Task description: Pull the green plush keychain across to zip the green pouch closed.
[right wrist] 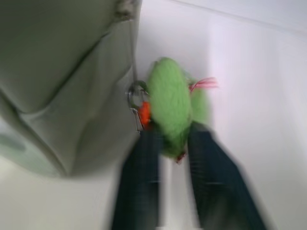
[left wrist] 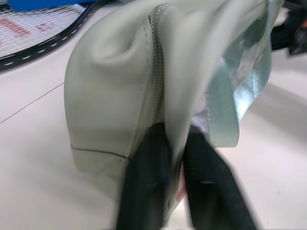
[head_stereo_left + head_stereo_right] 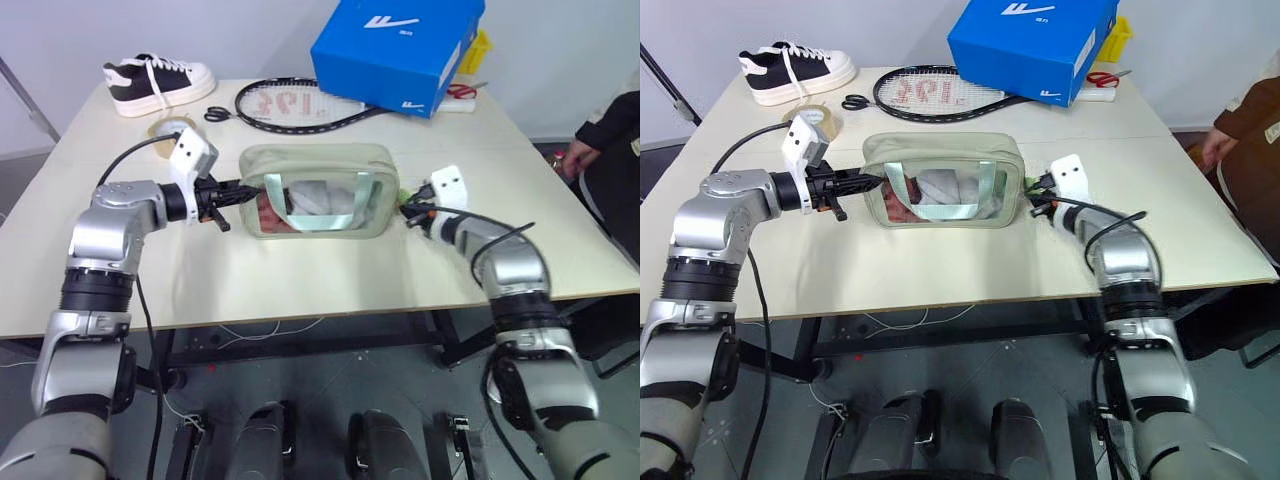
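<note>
The green pouch (image 3: 320,165) lies mid-table, its clear window and strap handle facing me. My left gripper (image 3: 232,192) is at its left end. In the left wrist view its fingers (image 2: 146,182) stand slightly parted with the pouch's end fabric (image 2: 115,96) and zipper seam between them. My right gripper (image 3: 408,212) is at the pouch's right end. In the right wrist view the green plush keychain (image 1: 172,105) hangs from the zipper ring at that corner, sitting between the parted fingertips (image 1: 211,158) with a gap showing below it.
A blue shoebox (image 3: 395,45) rests at the back on a racket (image 3: 290,105). A black-and-white sneaker (image 3: 158,82), scissors (image 3: 218,114) and a tape roll (image 3: 172,127) lie back left. A person (image 3: 610,150) stands at the table's right edge.
</note>
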Available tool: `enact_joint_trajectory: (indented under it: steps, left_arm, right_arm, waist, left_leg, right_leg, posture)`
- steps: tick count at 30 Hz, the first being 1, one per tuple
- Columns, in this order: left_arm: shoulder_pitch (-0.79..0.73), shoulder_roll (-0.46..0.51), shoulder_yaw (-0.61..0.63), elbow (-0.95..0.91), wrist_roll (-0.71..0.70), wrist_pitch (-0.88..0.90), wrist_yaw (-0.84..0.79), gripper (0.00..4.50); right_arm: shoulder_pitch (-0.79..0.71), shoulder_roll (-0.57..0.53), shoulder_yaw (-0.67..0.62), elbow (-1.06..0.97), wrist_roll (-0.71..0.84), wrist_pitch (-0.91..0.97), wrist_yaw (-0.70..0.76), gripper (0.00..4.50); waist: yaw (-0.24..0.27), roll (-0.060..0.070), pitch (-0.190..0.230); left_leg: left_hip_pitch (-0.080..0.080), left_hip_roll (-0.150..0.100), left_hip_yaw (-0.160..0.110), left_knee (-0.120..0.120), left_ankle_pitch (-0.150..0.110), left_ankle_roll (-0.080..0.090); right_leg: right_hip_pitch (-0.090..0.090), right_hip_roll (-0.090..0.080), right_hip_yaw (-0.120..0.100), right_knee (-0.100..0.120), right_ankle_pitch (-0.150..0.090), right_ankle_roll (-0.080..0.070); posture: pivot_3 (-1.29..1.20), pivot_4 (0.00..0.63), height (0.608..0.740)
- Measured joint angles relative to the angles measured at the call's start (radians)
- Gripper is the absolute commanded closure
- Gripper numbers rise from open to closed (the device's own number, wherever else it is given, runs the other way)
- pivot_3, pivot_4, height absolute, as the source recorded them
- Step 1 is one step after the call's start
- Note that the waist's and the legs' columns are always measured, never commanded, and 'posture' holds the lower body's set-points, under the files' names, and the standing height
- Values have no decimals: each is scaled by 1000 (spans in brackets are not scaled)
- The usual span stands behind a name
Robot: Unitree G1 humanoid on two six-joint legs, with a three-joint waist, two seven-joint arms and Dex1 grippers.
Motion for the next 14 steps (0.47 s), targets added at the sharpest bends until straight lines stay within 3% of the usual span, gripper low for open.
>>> enact_joint_trajectory:
  steps: [4, 5, 9, 14]
  left_arm:
    - [-2, 60, 7, 0, -23, 24, -71, 355]
    - [-3, 69, 7, 0, -29, 27, -86, 103]
    - [-5, 146, 8, 0, -75, 74, -190, 103]
    - [-87, 239, 17, 40, -72, 85, -221, 103]
  right_arm:
    - [-29, -193, -4, -173, 56, 102, 177, 0]
    - [-44, -214, -5, -207, 76, 126, 210, 0]
    - [-108, -287, -6, -368, 200, 276, 335, 0]
    - [-137, -322, -11, -514, 313, 421, 381, 0]
  waist:
    - [-8, 0, 0]
    - [-10, 0, 0]
    - [-9, 0, 0]
    - [5, 0, 0]
  left_leg:
    - [1, 1, 0, -1, -1, 1]
    - [1, 1, 1, -1, -1, 1]
    - [0, 2, 1, -1, -1, 1]
    - [-1, 0, -1, 0, -2, 2]
  right_leg:
    - [-1, 0, 0, 0, 0, 0]
    - [-1, 0, 0, 0, 0, 0]
    - [-2, 0, 0, 0, 0, 0]
    - [-1, -3, -1, -1, 0, 0]
  posture:
    - [0, 150, 740]
    - [0, 150, 740]
    - [0, 150, 740]
    - [0, 150, 740]
